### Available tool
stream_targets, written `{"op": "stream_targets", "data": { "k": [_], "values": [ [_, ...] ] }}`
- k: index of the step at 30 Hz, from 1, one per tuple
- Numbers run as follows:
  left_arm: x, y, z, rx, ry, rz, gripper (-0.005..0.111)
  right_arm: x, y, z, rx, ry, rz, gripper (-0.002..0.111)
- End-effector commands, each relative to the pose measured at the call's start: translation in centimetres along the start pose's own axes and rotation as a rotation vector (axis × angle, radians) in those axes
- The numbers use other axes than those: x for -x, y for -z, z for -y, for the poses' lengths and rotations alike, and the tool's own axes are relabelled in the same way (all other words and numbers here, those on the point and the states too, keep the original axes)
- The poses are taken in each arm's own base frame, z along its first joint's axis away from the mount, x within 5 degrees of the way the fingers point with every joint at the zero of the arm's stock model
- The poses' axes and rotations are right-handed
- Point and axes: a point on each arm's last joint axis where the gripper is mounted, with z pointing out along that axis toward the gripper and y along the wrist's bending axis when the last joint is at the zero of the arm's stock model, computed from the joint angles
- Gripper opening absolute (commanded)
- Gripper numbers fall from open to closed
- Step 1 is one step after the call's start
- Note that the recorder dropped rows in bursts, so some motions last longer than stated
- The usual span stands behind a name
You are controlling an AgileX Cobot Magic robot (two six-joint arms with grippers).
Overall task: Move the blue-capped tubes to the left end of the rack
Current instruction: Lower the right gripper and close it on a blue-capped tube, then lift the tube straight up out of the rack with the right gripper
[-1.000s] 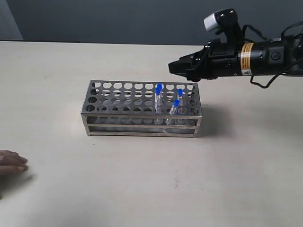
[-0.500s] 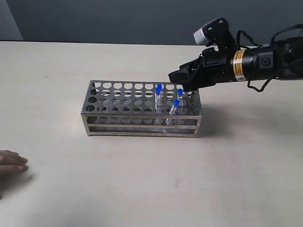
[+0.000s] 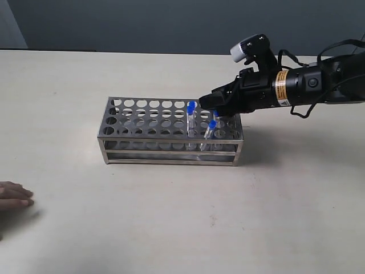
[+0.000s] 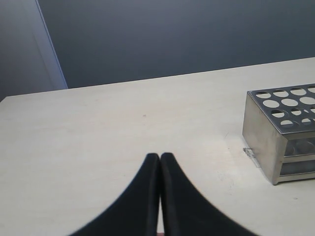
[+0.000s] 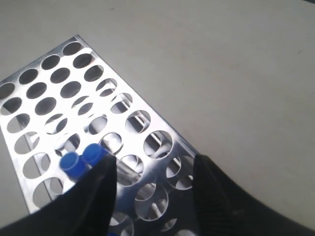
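1. Far out from the rack's left end, toward the near edge of the table (image 3: 171, 217), a person's hand (image 3: 12, 197) lies flat, well apart from everything else.
2. The left gripper (image 4: 160, 158) appears only in its own wrist view. Its two dark fingers are pressed together along their length, with nothing between them. It hangs over bare table, well apart from the rack (image 4: 266, 130), with one end wall and a corner of the holed top plate in sight.
3. The rack (image 3: 148, 123) stands on the table with its long side facing the exterior camera. The holes at its left end and through its middle hold nothing.
4. The blue-capped tubes (image 3: 191, 117) stand in the right part of the rack. There are four: two close together nearer the middle, one in the front row leaning a little, and one toward the back, partly hidden behind the gripper tip.
5. The right gripper (image 3: 206, 103) reaches in from beyond the rack's right end, tips low over the top plate by the rear tube. In its wrist view (image 5: 155, 169) the fingers (image 5: 101, 184) are spread wide over unfilled holes of the rack (image 5: 140, 132) and hold nothing. Two blue caps (image 5: 84, 158) sit just outside one finger.
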Motion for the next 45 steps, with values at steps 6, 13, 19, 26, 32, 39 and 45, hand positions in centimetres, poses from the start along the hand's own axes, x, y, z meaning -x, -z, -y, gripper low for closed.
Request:
{"op": "stream_targets", "data": {
  "k": [6, 13, 19, 26, 32, 39, 45],
  "values": [
    [0.2, 0.0, 0.0, -0.006, 0.005, 0.010, 0.001, -1.1, -0.4, 0.3, -0.003, 0.002, -0.063, 0.047],
    [0.2, 0.0, 0.0, -0.006, 0.005, 0.010, 0.001, 0.7, 0.9, -0.4, -0.022, 0.056, -0.027, 0.047],
    [0.2, 0.0, 0.0, -0.006, 0.005, 0.010, 0.001, 0.3, 1.0, -0.1, -0.061, 0.094, -0.074, 0.047],
    [0.2, 0.0, 0.0, -0.006, 0.005, 0.010, 0.001, 0.1, 1.0, -0.2, -0.049, 0.091, -0.104, 0.046],
    [0.2, 0.0, 0.0, -0.006, 0.005, 0.010, 0.001, -0.4, 0.8, 0.1, -0.056, 0.093, -0.128, 0.046],
    [0.2, 0.0, 0.0, -0.006, 0.005, 0.010, 0.001, -1.9, -0.3, 0.7, -0.045, 0.048, -0.161, 0.046],
    [0.2, 0.0, 0.0, -0.006, 0.005, 0.010, 0.001, -1.8, -0.3, 0.6, -0.042, 0.027, -0.143, 0.024]
  ]
}}
